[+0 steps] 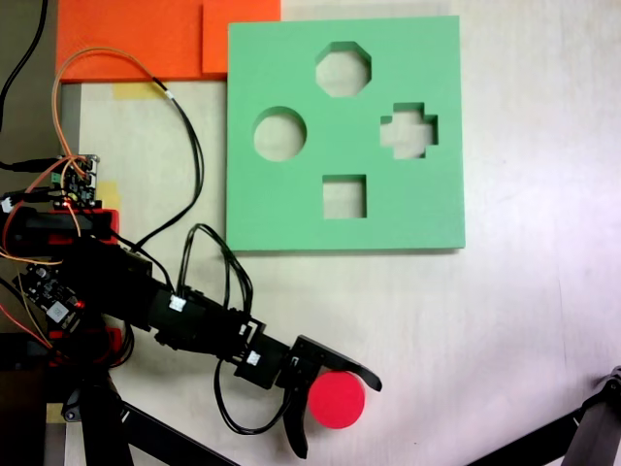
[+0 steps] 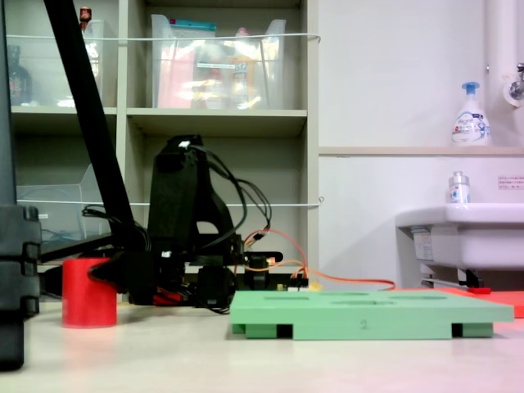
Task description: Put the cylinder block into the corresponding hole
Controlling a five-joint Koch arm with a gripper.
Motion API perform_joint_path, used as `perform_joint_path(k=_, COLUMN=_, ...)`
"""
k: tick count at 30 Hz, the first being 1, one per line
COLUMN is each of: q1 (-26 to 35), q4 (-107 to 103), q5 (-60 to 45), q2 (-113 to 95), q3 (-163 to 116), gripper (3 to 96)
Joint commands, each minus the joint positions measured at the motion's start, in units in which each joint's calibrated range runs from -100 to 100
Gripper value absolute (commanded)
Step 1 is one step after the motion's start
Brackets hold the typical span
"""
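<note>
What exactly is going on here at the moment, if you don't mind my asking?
A single robot arm has its open gripper around the red cylinder block, which stands on the table, one finger on each side. The round hole in the green foam board is empty.

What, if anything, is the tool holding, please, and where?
Nothing is gripped yet: the tool is open, its fingers either side of the cylinder, which stands on the table.
</note>
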Motion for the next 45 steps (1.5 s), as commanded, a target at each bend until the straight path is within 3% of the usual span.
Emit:
perform_joint_path(k=1, q1=-0.5, q4=6.6, q5=0.2, q2=0.3, q3=1.8, gripper=76.3)
perform_joint_path(k=4, q1=-0.8, q4=6.6, q5=0.2, q2=0.3, q3=1.5, gripper=59.9)
perform_joint_path(k=12, q1=-0.7, q4=6.6, q5=0.2, q2=0.1, q3=1.5, gripper=44.8)
perform_joint_path(k=25, q1=-0.7, q4=6.6, q5=0.3, q2=-3.8, q3=-0.7, gripper=40.0)
perform_joint_path(k=32, q1=0.7, q4=6.6, q5=0.3, q2=-16.2, q3=-5.3, gripper=38.1)
perform_joint_path(k=45, q1=11.0, q4=5.7, q5=-0.2, q2=-50.7, q3=-8.7, gripper=38.3)
